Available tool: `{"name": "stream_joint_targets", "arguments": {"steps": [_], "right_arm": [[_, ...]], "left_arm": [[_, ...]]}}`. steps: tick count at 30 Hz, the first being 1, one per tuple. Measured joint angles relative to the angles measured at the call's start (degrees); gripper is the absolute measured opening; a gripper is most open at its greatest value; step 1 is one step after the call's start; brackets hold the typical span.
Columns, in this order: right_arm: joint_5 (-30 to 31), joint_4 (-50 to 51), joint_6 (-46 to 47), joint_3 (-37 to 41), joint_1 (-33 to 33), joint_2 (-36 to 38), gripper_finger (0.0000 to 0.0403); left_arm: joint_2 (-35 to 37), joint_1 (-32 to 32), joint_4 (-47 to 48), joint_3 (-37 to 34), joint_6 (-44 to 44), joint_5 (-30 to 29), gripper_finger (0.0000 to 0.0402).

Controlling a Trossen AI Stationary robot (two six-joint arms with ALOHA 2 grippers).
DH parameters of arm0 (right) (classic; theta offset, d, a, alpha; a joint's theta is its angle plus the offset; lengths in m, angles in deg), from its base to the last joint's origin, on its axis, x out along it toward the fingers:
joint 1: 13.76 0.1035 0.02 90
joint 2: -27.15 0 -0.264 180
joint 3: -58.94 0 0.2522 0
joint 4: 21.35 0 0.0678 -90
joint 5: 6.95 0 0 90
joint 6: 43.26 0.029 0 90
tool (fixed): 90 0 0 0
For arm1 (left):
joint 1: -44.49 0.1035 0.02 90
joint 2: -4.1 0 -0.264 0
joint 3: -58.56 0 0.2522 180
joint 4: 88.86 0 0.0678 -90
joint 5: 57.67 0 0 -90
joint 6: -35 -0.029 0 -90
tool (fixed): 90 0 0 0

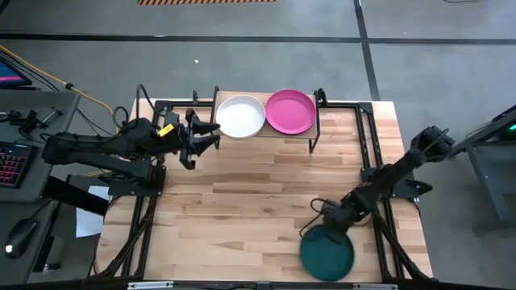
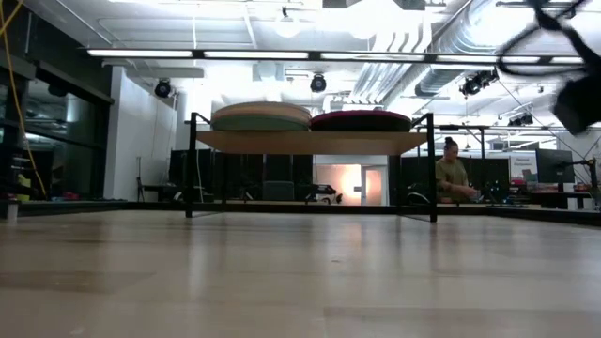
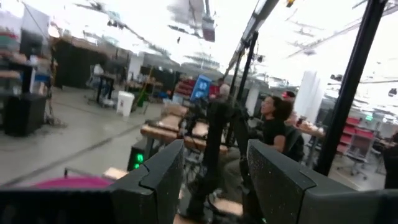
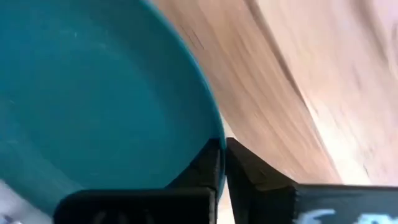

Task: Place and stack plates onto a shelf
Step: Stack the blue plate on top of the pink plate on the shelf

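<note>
Dark teal plate (image 1: 326, 256) rim pinched by right pincer (image 1: 322, 230) | left pincer (image 1: 206, 134) open beside shelf (image 1: 316, 137)

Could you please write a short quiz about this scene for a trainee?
1. True or false: the right claw is shut on the teal plate.
2. Which plates top the stacks on the shelf? A. white and pink B. black and peach
3. Fill in: the left claw is open beside the ____ plate.

Key:
1. True; it pinches the rim.
2. A: white plate, pink plate.
3. White.
</note>
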Motion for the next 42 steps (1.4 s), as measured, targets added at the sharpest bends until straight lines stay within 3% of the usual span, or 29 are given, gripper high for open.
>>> {"name": "stream_joint_targets", "arguments": {"steps": [7, 12, 20, 26, 32, 34, 37, 42], "right_arm": [[10.69, -4.62, 1.27, 0.00, -6.73, 10.96, 0.0000], [11.21, -6.04, -2.94, 0.02, -12.43, 15.02, 0.0000], [15.78, -20.33, -7.57, -0.68, -24.78, 22.47, 0.0000], [22.68, -16.58, -14.67, -10.36, -39.81, 25.07, 0.0000], [29.87, -0.65, -21.93, -23.82, -56.58, 22.57, 0.0000], [29.22, 3.64, -22.32, -26.70, -61.71, 20.72, 0.0000], [23.50, 6.59, -23.62, -28.51, -67.53, 17.65, 0.0000], [15.25, 7.57, -23.71, -28.48, -72.54, 12.80, 0.0000]], "left_arm": [[0.33, 0.02, -2.32, 0.02, -2.82, -2.52, 0.0168], [0.33, 0.02, -2.60, 0.02, -2.88, -2.55, 0.0168], [0.33, 0.02, -2.56, 0.02, -2.88, -2.55, 0.0168], [0.31, 0.02, -2.56, 0.02, -2.88, -2.53, 0.0168], [0.31, 0.00, -2.60, 0.02, -2.82, -2.51, 0.0168], [0.31, 0.00, -2.60, 0.02, -2.75, -2.48, 0.0168], [0.31, 0.00, -2.67, 0.02, -2.77, -2.48, 0.0168], [0.31, 0.00, -2.75, 0.02, -2.75, -2.40, 0.0168]]}}
